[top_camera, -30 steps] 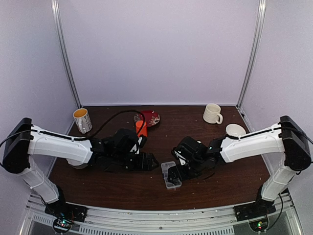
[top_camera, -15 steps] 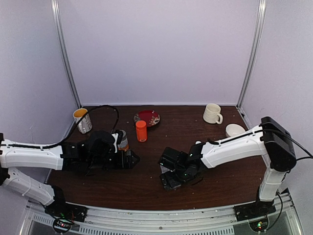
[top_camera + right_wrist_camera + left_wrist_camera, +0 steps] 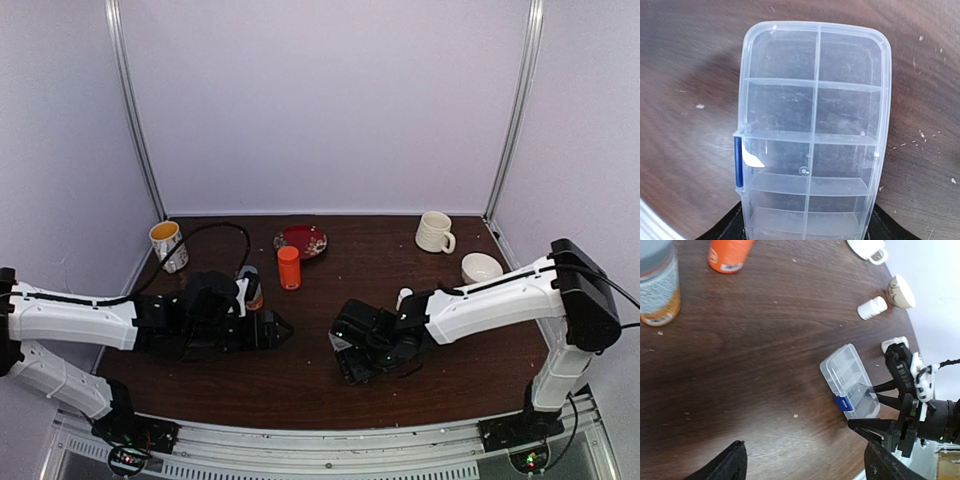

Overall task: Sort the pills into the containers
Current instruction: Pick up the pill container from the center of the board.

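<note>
Worktop (image 3: pixel 300 395): dark brown wood; it carries everything listed below.
My right end effector (image 3: pixel 807 222): low over the near part of the worktop, right of centre. Its two fingers stand at either long side of the organiser box's near end, close against the walls. I cannot tell whether they clamp the box or only bracket it.
Organiser box (image 3: pixel 812 125): clear plastic, lying flat on the worktop beneath my right wrist. It has two columns of compartments and a blue latch (image 3: pixel 738 162) on one long edge.
Pills: none that I can identify with certainty. One tiny pale dot (image 3: pixel 802 171) shows inside a middle compartment, and pale specks (image 3: pixel 700 106) lie on the wood around the box.
My left end effector (image 3: pixel 278 328): released, fingers spread wide with nothing between them. It is left of the box and apart from it.
White bottle (image 3: pixel 403 297): just beyond my right arm.
Grey-capped bottle (image 3: pixel 250 285): beyond my left wrist.
Orange bottle (image 3: pixel 289 267): upright, just beside the grey-capped one.
Red plate (image 3: pixel 302 240): behind the orange bottle.
White bowl (image 3: pixel 481 267): far right.
Cream mug (image 3: pixel 433 232): far right corner.
Yellow-lined mug (image 3: pixel 168 245): far left corner.
</note>
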